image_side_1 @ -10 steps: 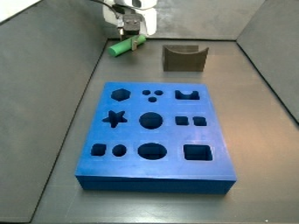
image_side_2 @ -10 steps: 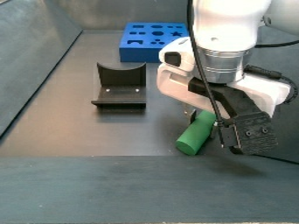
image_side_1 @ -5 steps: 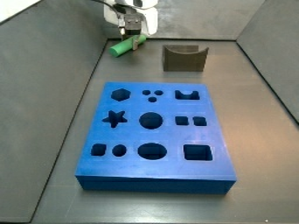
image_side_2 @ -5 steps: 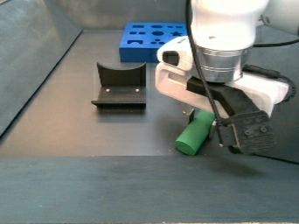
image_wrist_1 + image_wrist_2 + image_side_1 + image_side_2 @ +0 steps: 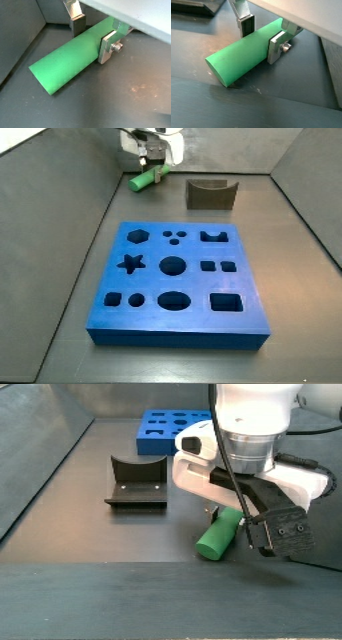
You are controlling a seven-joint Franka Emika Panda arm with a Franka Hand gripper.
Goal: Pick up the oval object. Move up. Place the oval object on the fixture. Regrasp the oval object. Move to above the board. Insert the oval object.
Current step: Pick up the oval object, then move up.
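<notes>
The oval object, a bright green rod (image 5: pixel 70 62) (image 5: pixel 241 57), lies slanted at floor level by the back wall (image 5: pixel 139 181) (image 5: pixel 218 534). My gripper (image 5: pixel 92 36) (image 5: pixel 261 34) straddles its middle, one silver finger (image 5: pixel 107 47) on the near side and the other finger (image 5: pixel 78 24) on the far side, both pressed to it. In the side views the gripper (image 5: pixel 150 173) (image 5: pixel 230 517) hangs straight down over the rod. The black fixture (image 5: pixel 210 194) (image 5: pixel 136 482) with its U notch stands apart from it. The blue board (image 5: pixel 150 281) (image 5: pixel 158 446) lies farther off.
Grey walls (image 5: pixel 54 208) close in the floor on the sides and back. The rod sits near the back-left corner (image 5: pixel 127 168). The arm's white body (image 5: pixel 254 444) hides the floor behind it.
The gripper and the green rod have shifted very slightly upward in the side view. Nothing else has moved.
</notes>
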